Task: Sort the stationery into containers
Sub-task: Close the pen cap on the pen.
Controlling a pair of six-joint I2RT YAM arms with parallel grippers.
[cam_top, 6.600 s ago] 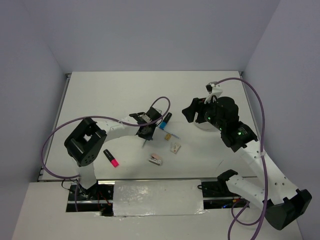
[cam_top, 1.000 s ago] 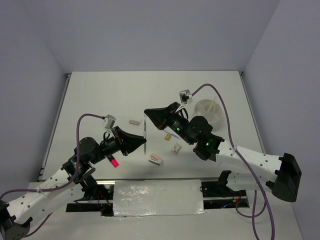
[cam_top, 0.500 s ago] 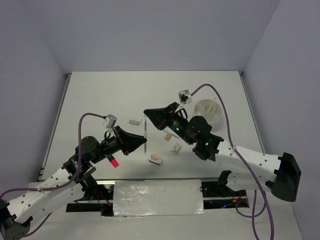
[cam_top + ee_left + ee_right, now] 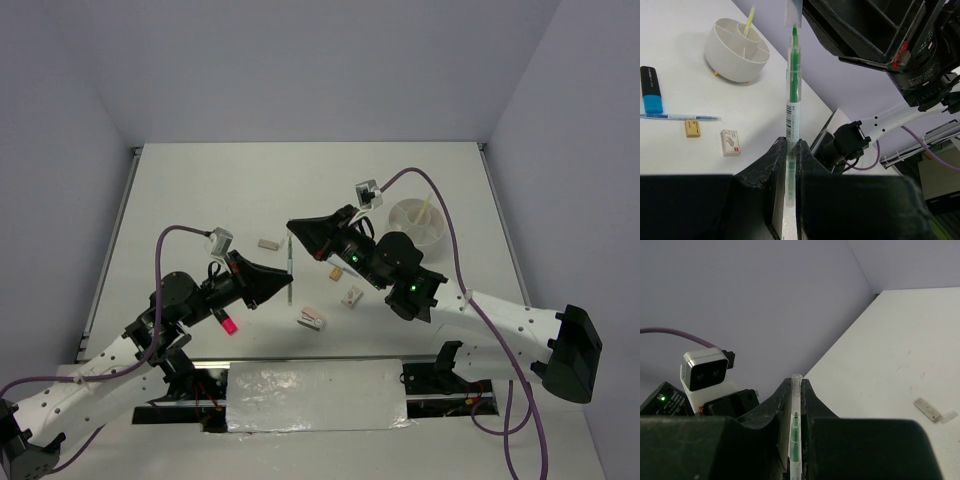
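A thin green pen (image 4: 289, 264) hangs in mid-air over the table's middle. My left gripper (image 4: 289, 287) is shut on the pen's barrel (image 4: 791, 107), which stands up between the jaws (image 4: 789, 145). My right gripper (image 4: 291, 229) is shut on the pen's clear cap (image 4: 796, 390), and the green tip shows bare, just out of the cap. The round white divided tub (image 4: 420, 223) stands at the right, also seen in the left wrist view (image 4: 737, 47). A pale yellow pen (image 4: 426, 209) leans in one of its compartments.
A pink-ended highlighter (image 4: 227, 323) lies at the near left. A small clip (image 4: 268, 243), two little erasers (image 4: 351, 296) (image 4: 334, 272) and a pinkish-white piece (image 4: 312, 319) lie mid-table. The left wrist view shows a blue-ended marker (image 4: 650, 90) and a thin blue pen (image 4: 680, 117).
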